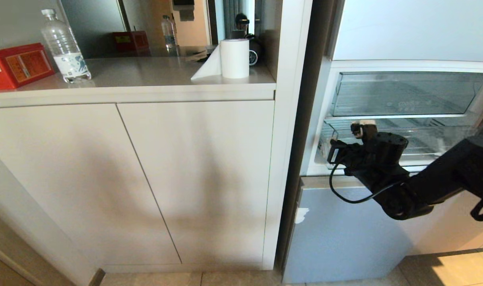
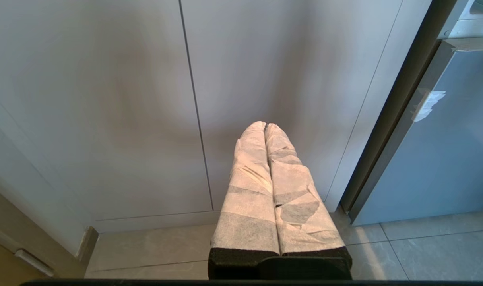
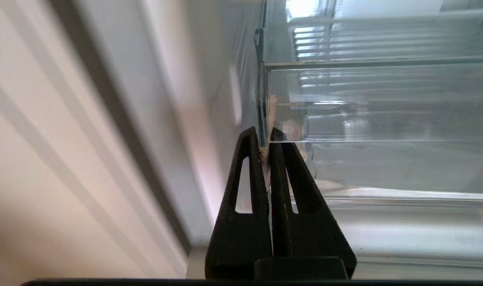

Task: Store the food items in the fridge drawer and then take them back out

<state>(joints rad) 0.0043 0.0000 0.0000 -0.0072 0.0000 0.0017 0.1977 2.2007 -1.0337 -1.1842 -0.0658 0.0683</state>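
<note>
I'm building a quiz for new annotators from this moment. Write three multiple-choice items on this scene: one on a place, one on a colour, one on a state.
1. Where is the right gripper?
A. at the front wall of the fridge drawer
B. on the counter
C. on the floor

2. What colour is the box on the counter?
A. green
B. red
C. black

3. How does the left gripper stand?
A. wide open
B. shut on a bottle
C. shut, holding nothing

Key: 1 A, the right wrist view shows its fingers pinched on the edge of the clear wall. 2 B, the head view shows a red box beside the water bottle. 3 C, the left wrist view shows its wrapped fingers pressed together before the cabinet doors.
</note>
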